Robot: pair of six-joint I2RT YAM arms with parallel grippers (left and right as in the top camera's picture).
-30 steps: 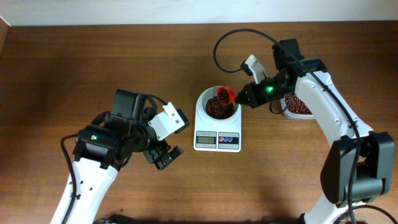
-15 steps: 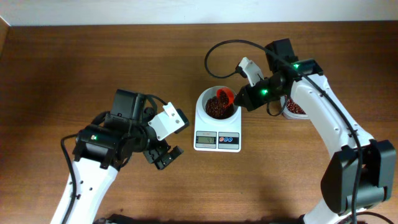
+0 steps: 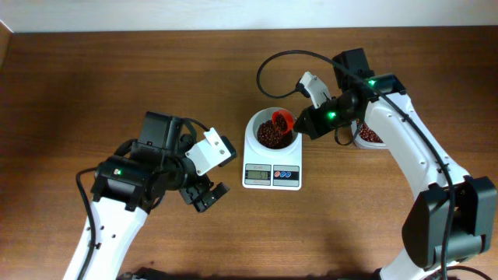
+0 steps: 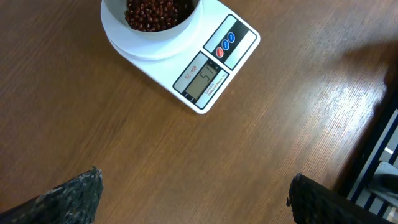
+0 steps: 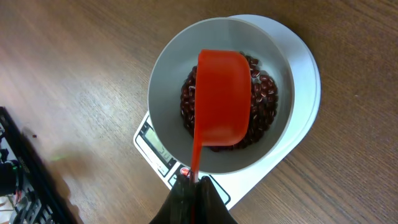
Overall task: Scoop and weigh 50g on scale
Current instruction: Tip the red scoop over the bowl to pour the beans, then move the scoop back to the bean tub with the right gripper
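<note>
The white scale (image 3: 272,173) stands mid-table with its round bowl (image 3: 253,124) on top, and red-brown beans (image 3: 268,138) lie heaped inside. My right gripper (image 3: 305,121) is shut on the thin handle of a red scoop (image 3: 282,118). The scoop (image 5: 222,99) hangs over the bowl (image 5: 163,78) with its rounded back toward the wrist camera, covering part of the beans (image 5: 266,107). That gripper (image 5: 194,182) sits over the right side of the bowl. My left gripper (image 3: 201,190) is open and empty, left of the scale (image 4: 208,74), its fingers (image 4: 74,199) wide apart over bare wood.
A container of more beans (image 3: 373,134) sits right of the scale, partly behind my right arm. The scale's display (image 4: 202,79) faces the front edge. A dark slatted structure (image 4: 379,155) shows at the edge of the left wrist view.
The right arm's wrist shifted a little left and to the front a second ago, with the scoop staying over the bowl. It has been still since. The left arm has not moved.
</note>
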